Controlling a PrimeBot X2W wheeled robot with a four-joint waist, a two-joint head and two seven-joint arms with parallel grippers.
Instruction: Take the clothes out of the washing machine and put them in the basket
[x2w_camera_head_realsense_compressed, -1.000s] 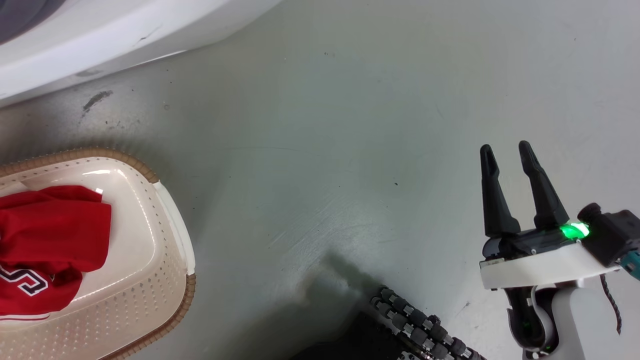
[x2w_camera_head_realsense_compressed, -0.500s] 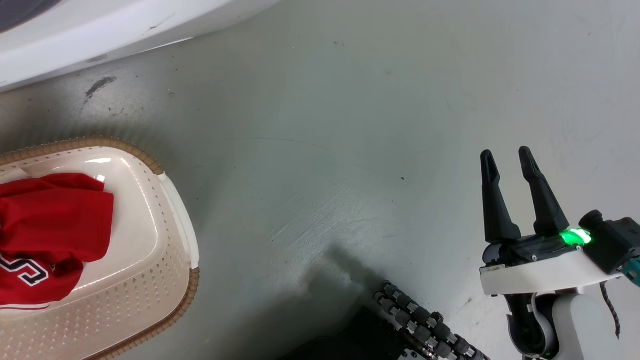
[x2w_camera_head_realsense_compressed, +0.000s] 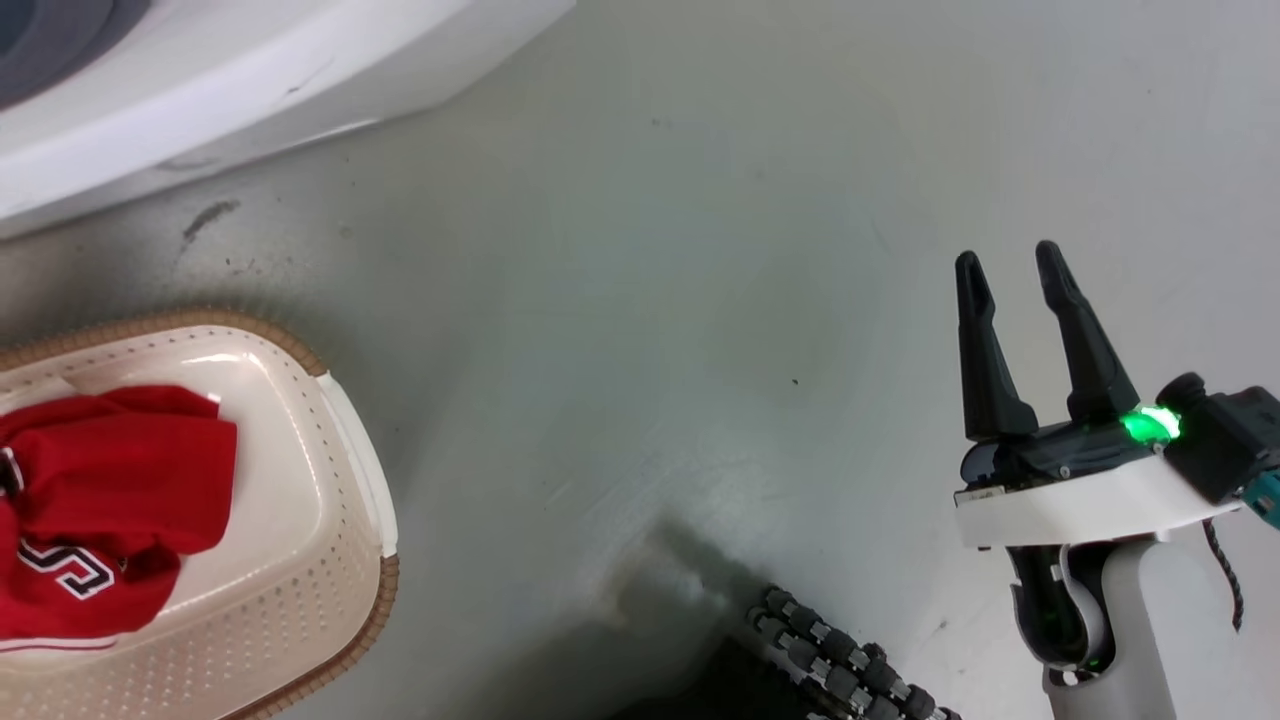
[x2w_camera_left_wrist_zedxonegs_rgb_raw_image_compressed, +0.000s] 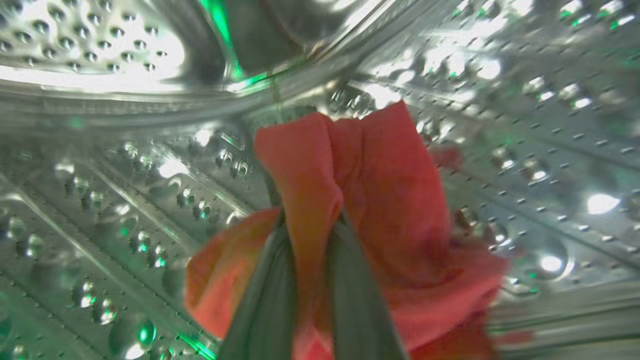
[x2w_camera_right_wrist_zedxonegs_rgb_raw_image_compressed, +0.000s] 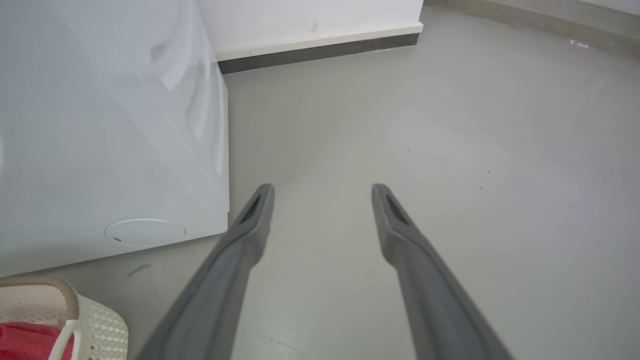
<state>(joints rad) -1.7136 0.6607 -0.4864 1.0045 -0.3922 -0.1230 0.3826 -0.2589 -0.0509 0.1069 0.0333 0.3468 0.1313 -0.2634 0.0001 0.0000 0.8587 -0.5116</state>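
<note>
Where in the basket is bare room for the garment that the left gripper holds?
The basket's right half is bare, between the red jersey and the rim. Its left part is crowded by the jersey. The floor between basket, washing machine and right gripper is bare too.

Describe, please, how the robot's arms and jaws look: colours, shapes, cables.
The right gripper has two long, tapered black jaws on a white plate, with a green light, a black twisted cable and a pale forearm. The left gripper has the same dark jaws.
</note>
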